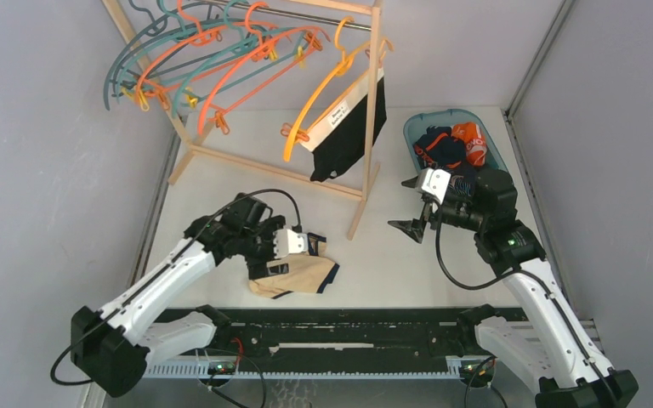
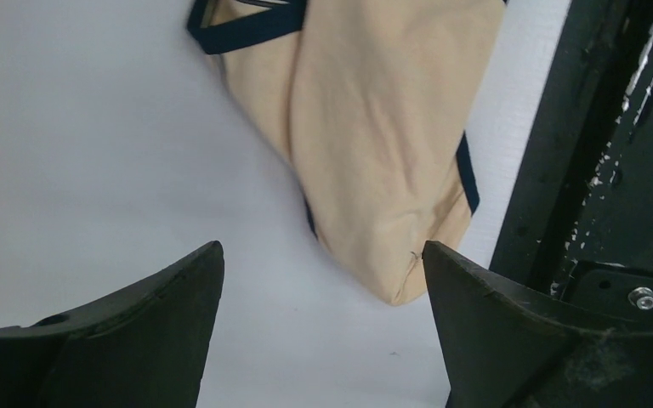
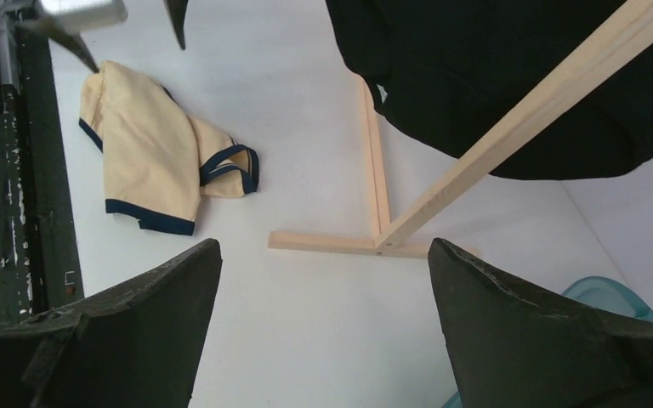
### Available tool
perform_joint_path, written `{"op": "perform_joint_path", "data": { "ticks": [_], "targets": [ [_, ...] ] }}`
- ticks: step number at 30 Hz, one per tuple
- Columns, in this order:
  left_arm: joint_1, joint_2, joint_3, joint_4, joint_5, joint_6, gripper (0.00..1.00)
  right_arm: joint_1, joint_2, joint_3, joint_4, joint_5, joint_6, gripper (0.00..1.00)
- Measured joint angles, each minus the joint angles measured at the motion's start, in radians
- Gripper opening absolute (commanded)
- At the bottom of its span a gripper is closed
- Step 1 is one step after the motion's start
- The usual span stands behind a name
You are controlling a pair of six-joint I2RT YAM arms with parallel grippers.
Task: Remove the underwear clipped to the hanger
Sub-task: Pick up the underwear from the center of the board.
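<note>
White table (image 1: pixel 391 263) below, and the wooden rack (image 1: pixel 371 110) stands at its far side, light and spindly. Along the rail hangs a bunch of empty hangers (image 1: pixel 259 53), teal and orange, clips bare. One yellow-orange hanger (image 1: pixel 306 106) at the right end is loaded: the black briefs (image 1: pixel 349 136) with the white waistband hang from it, tucked right against the rack's upright. That's the pair left to take.

On the right sits the blue bin (image 1: pixel 406 127), with navy and orange briefs (image 1: pixel 446 144) piled inside. Near the front edge, the beige briefs (image 1: pixel 298 276) with navy trim lie crumpled on the table, outside the bin.

Now the arms. The left gripper (image 1: pixel 306 244) hovers directly over the beige pair, fingers spread wide, nothing between them; its wrist view shows the cloth bunched up on the table beneath. The right gripper (image 1: pixel 408 206) is spread too, empty, pointed at the rack's foot with the black cloth looming above.

The dangers look clear enough. The black pair hangs so close to the upright that a reach could knock the post, and that frame looks easy to shove or tip. If the clips grip hard, a sideways tug may drag the hanger off the rail, or the whole rack along, rather than free the cloth. A shallow pinch on the loose hem could simply slip. And both arms working near the middle risk crossing paths.
</note>
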Motion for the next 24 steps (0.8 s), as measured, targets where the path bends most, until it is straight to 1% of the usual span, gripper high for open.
{"op": "perform_joint_path", "data": {
  "ticks": [10, 15, 17, 20, 21, 24],
  "targets": [
    [-0.087, 0.213, -0.102, 0.079, -0.018, 0.029, 0.96, -0.006, 0.002, -0.006, 0.023, 0.008, 0.006, 0.91],
    [-0.109, 0.274, -0.134, 0.141, -0.064, 0.029, 0.95, -0.006, 0.006, -0.008, 0.023, 0.007, 0.006, 0.91],
    [-0.115, 0.285, -0.146, 0.163, -0.08, 0.029, 0.91, -0.006, 0.009, -0.008, 0.023, 0.007, 0.005, 0.91],
    [-0.124, 0.3, -0.167, 0.194, -0.097, 0.026, 0.82, -0.006, 0.015, -0.008, 0.022, 0.007, 0.005, 0.91],
    [-0.126, 0.306, -0.173, 0.203, -0.1, 0.024, 0.75, -0.006, 0.017, -0.008, 0.022, 0.007, 0.005, 0.91],
    [-0.132, 0.316, -0.18, 0.22, -0.106, 0.01, 0.46, -0.005, 0.02, -0.008, 0.022, 0.007, 0.005, 0.91]
  ]
}}
